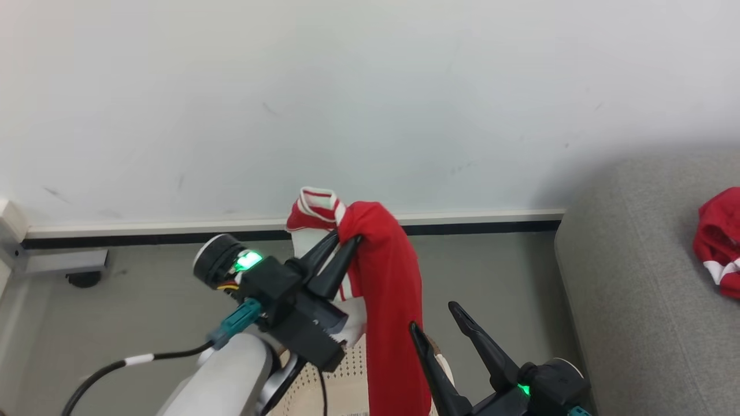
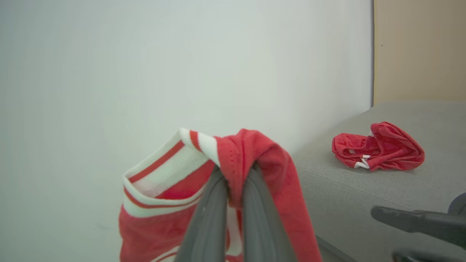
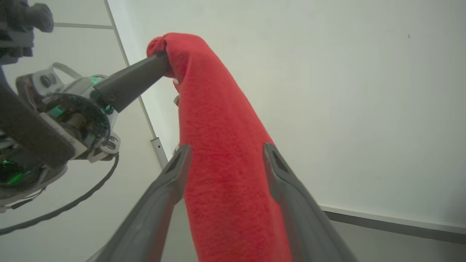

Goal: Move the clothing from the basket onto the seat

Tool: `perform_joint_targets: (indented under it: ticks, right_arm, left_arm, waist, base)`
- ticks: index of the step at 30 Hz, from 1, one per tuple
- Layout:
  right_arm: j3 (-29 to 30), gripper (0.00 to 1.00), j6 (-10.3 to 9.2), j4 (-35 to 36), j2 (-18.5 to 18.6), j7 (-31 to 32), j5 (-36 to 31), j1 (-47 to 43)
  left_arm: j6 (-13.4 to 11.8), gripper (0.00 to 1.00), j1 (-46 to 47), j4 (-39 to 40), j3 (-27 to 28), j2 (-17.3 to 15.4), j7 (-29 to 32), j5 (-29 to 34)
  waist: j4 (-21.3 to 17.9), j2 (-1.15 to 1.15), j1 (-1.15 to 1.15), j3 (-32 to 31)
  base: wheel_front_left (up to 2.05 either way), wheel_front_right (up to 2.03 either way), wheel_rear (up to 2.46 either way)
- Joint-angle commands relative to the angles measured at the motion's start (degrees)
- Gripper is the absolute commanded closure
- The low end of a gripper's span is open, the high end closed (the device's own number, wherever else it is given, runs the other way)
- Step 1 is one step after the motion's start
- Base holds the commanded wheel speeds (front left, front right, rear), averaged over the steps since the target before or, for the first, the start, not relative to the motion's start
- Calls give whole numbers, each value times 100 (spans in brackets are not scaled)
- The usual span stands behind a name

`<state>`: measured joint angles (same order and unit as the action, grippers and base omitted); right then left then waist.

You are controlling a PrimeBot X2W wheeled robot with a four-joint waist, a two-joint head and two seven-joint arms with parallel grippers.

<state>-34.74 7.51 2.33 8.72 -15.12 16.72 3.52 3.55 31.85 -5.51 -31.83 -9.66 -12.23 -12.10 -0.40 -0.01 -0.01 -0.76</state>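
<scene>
My left gripper (image 1: pixel 342 241) is shut on the top fold of a red garment (image 1: pixel 387 289) with a white-striped band, and holds it up so it hangs long. In the left wrist view the two fingers pinch the fabric (image 2: pixel 255 153) together. Lower right, my right gripper (image 1: pixel 432 316) is open, one fingertip at the hanging cloth's edge. In the right wrist view the red fabric (image 3: pixel 218 145) hangs in line with the gap between the spread fingers (image 3: pixel 178 163). A bit of the cream perforated basket (image 1: pixel 347 381) shows below the arm. A second red garment (image 1: pixel 720 242) lies on the grey seat (image 1: pixel 636 300).
A white wall with a dark skirting strip (image 1: pixel 491 226) runs behind. Grey floor (image 1: pixel 497 277) lies between the basket and the seat. A black cable (image 1: pixel 115 367) trails from my left arm. A beige panel (image 2: pixel 418 51) stands behind the seat.
</scene>
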Motion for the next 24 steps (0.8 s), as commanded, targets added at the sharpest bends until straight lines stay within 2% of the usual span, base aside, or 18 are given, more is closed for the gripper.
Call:
perform_joint_targets:
  ticks: [1, 7, 13, 22, 23, 24]
  right_arm:
    - [-46, 0, -4, -74, 25, -5, 32, 55]
    - [-96, 0, -4, -593, -80, -4, 214, 60]
    - [137, 0, -4, -988, -213, -5, 40, 101]
    - [455, 1, -4, -1043, -381, -5, -369, -3]
    - [517, 47, -4, -1041, -391, -4, -429, -11]
    - [555, 65, -4, -1035, -401, -4, -475, -27]
  left_arm:
    - [-20, 100, 125, -3, -46, 82, 53, 6]
    - [60, 100, 420, 101, -371, 370, 165, 8]
    - [130, 100, 588, 275, -766, 555, 243, -101]
    - [11, 100, 713, 354, -1100, 642, 317, -198]
    - [3, 100, 718, 349, -1119, 644, 313, -203]
    - [-2, 100, 718, 341, -1134, 645, 308, -208]
  waist:
    - [-74, 1, 1, -103]
    - [-109, 1, 1, -209]
    - [-120, 1, 1, -239]
    - [-107, 1, 1, -207]
    - [-101, 1, 1, -200]
    - [-92, 1, 1, -195]
  base:
    - [0, 0, 0]
    - [0, 0, 0]
    - [0, 0, 0]
    - [0, 0, 0]
    - [0, 0, 0]
    - [0, 0, 0]
